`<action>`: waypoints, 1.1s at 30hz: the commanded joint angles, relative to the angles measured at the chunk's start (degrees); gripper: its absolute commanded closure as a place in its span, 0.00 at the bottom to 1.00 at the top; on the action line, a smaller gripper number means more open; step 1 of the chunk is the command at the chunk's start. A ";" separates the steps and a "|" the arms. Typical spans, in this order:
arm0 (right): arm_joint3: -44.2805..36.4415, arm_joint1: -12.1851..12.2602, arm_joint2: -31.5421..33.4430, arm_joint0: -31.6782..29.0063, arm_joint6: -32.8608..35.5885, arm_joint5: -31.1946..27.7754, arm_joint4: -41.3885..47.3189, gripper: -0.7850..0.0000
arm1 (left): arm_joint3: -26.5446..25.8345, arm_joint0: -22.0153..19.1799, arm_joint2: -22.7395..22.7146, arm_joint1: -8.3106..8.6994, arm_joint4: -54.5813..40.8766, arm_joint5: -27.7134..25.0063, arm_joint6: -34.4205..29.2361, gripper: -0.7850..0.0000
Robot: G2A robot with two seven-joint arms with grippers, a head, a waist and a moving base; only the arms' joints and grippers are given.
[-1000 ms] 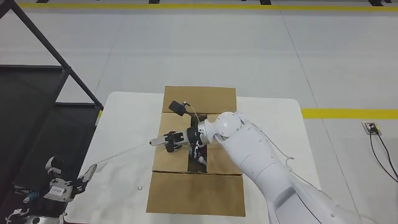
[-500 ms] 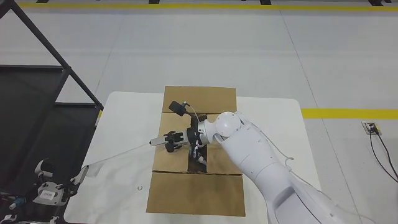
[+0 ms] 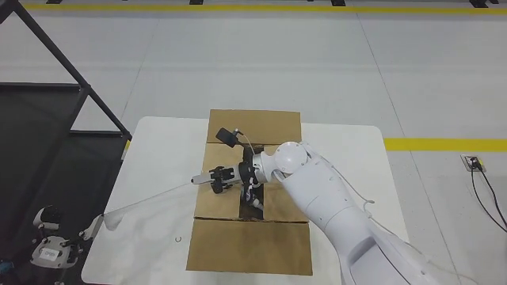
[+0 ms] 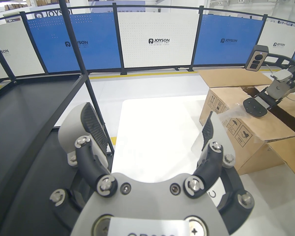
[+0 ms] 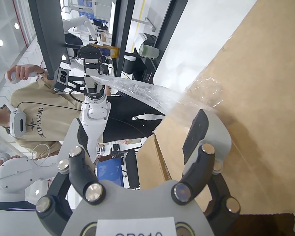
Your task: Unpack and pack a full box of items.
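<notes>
The box (image 3: pixel 247 245) stands in the middle of the bench (image 3: pixel 158 146) with its flaps folded out and a dark slit open along its top. From its left edge a clear strip (image 3: pixel 150 199) runs in one thin line to the lower left of the top view, past the edge of the bench, where my left jaws are. These jaws are apart. The end of the strip sticks to the pad of one finger only, and nothing is clamped. My right jaws are also apart, low over the top of the box beside the slit, just beside the place where the other end of the strip sits on the cardboard. So the long axis of the strip goes from one pair of jaws to the other. I judge the box end belongs to the right jaws, being nearest.
</notes>
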 commanded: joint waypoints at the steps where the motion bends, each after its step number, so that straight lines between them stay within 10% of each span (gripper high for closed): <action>1: 0.06 -0.01 0.14 0.01 0.03 0.10 -0.12 0.00 | -0.04 0.17 -0.18 -0.01 -0.45 0.13 0.14 0.00; 19: 0.14 -0.06 1.52 0.14 0.06 0.08 -0.70 0.00 | -0.59 1.22 -0.99 0.18 -1.02 -1.11 -0.74 0.00; 33: -0.95 0.78 3.23 0.55 -0.48 -5.11 -0.94 0.00 | 6.00 -8.88 14.90 0.25 22.74 10.90 -14.06 0.00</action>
